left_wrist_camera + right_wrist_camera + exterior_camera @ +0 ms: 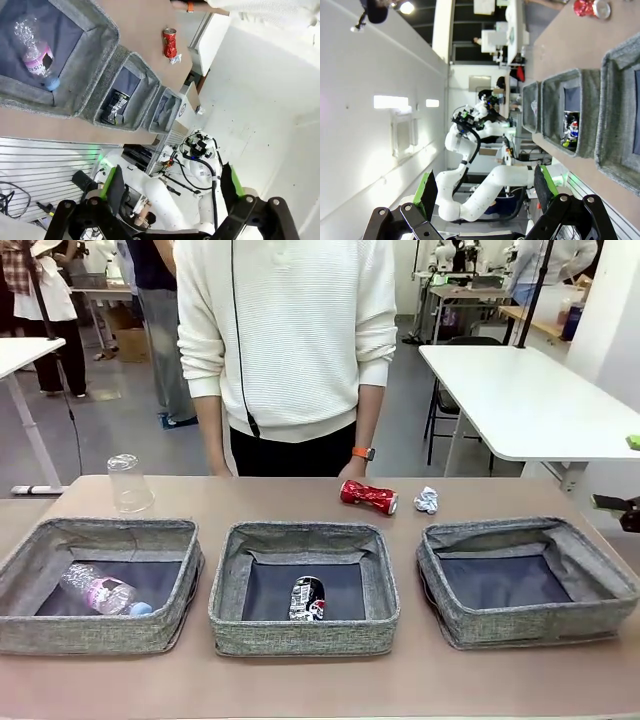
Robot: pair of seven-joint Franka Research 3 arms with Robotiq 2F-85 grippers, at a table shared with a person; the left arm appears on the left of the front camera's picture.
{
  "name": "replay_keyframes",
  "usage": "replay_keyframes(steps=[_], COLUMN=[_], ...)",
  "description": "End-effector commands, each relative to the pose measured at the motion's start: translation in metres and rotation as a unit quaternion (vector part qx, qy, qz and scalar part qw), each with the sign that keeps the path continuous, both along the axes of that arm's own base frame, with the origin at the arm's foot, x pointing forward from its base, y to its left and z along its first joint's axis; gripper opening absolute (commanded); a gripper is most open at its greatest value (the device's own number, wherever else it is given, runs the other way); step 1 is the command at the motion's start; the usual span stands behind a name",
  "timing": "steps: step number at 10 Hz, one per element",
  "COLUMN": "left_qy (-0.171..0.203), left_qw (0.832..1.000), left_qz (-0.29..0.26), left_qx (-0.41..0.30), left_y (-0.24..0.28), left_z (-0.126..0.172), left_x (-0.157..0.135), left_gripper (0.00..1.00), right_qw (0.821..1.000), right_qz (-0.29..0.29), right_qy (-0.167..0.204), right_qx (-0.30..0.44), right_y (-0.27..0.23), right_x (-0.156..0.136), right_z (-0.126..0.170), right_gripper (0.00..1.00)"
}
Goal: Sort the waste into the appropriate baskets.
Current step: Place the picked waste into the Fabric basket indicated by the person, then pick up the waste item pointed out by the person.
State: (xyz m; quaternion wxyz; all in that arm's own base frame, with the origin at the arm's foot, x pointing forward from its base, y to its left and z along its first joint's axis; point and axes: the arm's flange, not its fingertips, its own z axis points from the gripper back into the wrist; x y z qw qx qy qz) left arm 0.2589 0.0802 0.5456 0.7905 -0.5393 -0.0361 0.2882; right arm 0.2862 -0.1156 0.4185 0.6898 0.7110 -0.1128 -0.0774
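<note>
Three grey baskets stand in a row: left [90, 630], middle [300, 637], right [525, 625]. A clear bottle [98, 592] with a pinkish label lies in the left one, a crushed dark can [307, 598] in the middle one. On the table behind them are an upturned clear cup [129, 483], a crushed red can [368, 497] and a white paper ball [427, 500]. My left gripper [171, 185] is open and holds nothing, off the table's near edge, away from the bottle [35, 54] and dark can [115, 105]. My right gripper [486, 189] is likewise open, far from the red can [582, 7].
A person in a white sweater [290, 330] stands at the far side, one hand [355, 468] hanging just behind the red can. The right basket's dark bottom [505, 582] is bare. White tables [520, 390] stand farther back.
</note>
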Motion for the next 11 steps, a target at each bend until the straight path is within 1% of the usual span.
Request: replay_keyframes(steps=[1,11], left_qy=[-0.012,-0.012], left_qw=[1.0,1.0], left_qz=[0.008,0.008], left_qx=[-0.004,-0.004], left_y=[0.0121,0.0121], left_z=[-0.0009,-0.0009], left_x=[-0.0014,-0.0014], left_gripper=[1.0,1.0], right_qw=[1.0,1.0], right_qz=[-0.001,-0.001], right_qy=[0.009,0.009], right_qx=[0.006,0.006], right_y=[0.0008,0.0008], right_x=[-0.0003,-0.0003], right_z=[0.0072,0.0072], right_gripper=[1.0,1.0])
